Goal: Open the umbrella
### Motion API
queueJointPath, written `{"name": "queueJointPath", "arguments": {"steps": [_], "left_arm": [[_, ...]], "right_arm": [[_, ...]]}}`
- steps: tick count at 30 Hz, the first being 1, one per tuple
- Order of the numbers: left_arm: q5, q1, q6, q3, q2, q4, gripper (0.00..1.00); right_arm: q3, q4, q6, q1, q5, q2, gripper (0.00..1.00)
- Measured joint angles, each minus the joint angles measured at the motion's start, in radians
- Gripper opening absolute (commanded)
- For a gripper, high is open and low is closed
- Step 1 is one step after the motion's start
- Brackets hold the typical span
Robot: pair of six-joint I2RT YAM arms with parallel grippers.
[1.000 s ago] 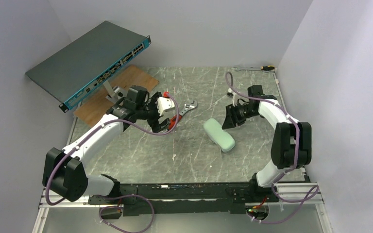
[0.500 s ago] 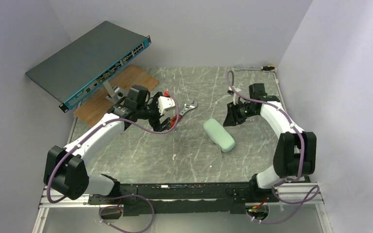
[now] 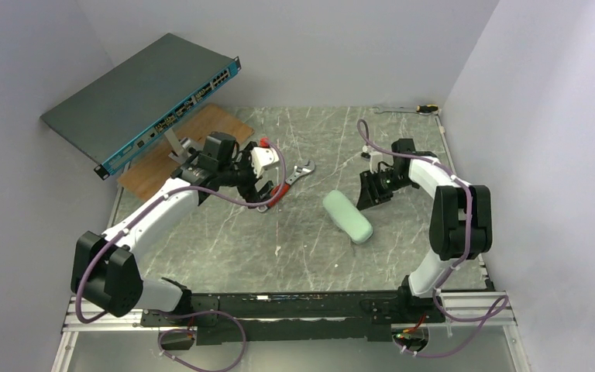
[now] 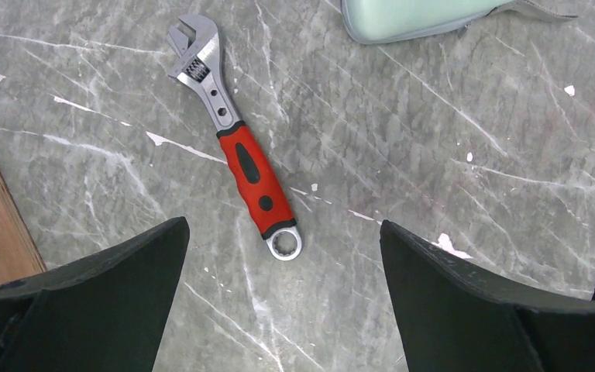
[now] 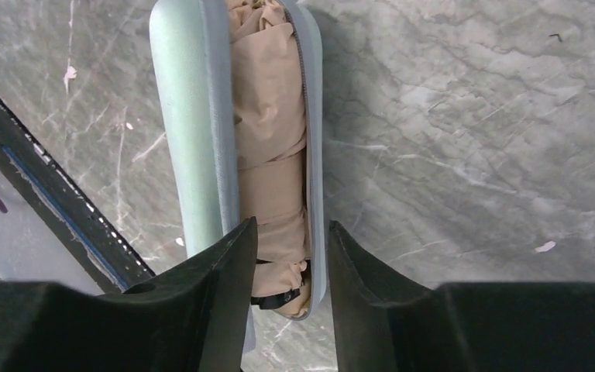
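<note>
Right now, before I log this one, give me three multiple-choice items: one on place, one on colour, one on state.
1. Where is the umbrella? A on a shelf; B in a drawer; C in the case.
2. Colour of the wrench handle? A blue; B red; C yellow.
3. The left gripper is: A open; B shut on the wrench; C shut on the case.
Answers: 1 C, tan fabric lies inside the open case; 2 B, the grip is red; 3 A, fingers spread wide above the wrench.

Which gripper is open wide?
The left gripper, fingers far apart above the wrench. The right gripper has only a narrow gap, over the umbrella in its case.
</note>
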Motion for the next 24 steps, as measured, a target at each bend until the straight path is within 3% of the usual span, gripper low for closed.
{"name": "queueJointPath", "arguments": {"steps": [6,12,17,20,22,24], "left_arm": [[0.002,0.002,-0.072,0.002,0.011,0.014,1.0],[0.011,0.003,-0.118,0.003,0.021,0.026,1.0],[0.024,0.003,-0.14,0.003,0.021,0.027,1.0],[0.024,0.003,-0.15,0.003,0.021,0.029,1.0],[0.024,0.003,-0.153,0.003,0.021,0.031,1.0],[0.024,0.003,-0.153,0.003,0.021,0.036,1.0]], "right_arm": [[0.0,-0.032,0.016,0.051,0.005,-0.066,0.67],[-0.044,0.0,0.049,0.195,0.097,-0.144,0.69],[-0.078,0.051,0.074,0.272,0.299,-0.145,0.68],[-0.1,0.072,0.089,0.305,0.381,-0.145,0.57],[-0.108,0.077,0.101,0.324,0.405,-0.145,0.31],[-0.11,0.083,0.11,0.341,0.438,-0.145,0.15]]}}
